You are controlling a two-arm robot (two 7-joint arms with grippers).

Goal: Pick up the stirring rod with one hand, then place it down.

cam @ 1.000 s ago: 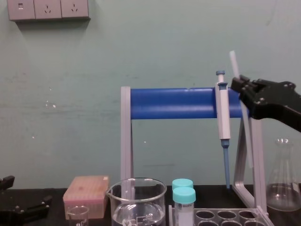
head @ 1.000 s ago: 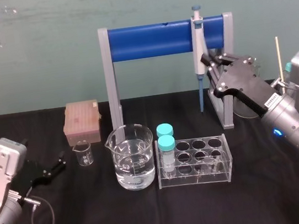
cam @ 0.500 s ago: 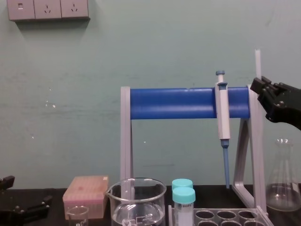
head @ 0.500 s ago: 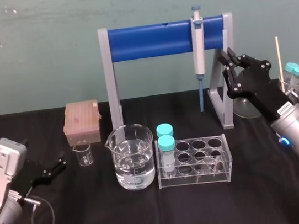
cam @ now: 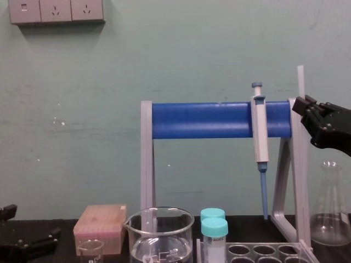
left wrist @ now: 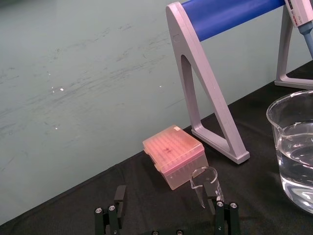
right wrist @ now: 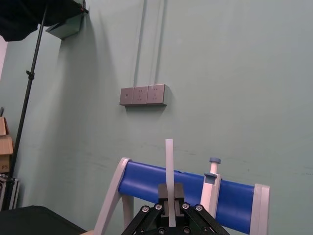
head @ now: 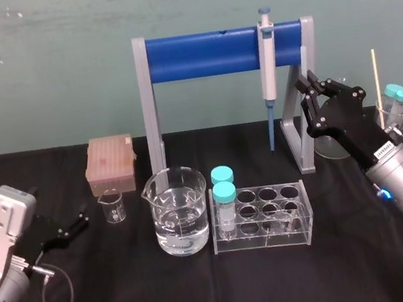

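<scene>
Large beaker [head: 181, 221] stands left of tube rack [head: 264, 221], both before the stand [head: 203, 53], whose bar carries the pipette [head: 267, 59]. Tip box [head: 110, 164], small beaker [head: 112, 207] before it, lies farther left. Stirring rod [right wrist: 169, 161] stands upright, right of the stand, in the jaws of the right gripper [right wrist: 169, 193].

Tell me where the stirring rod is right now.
Chest view, right side: the stirring rod stands upright in the shut right hand, beside the right post of the rack, just right of the hanging pipette.
</scene>
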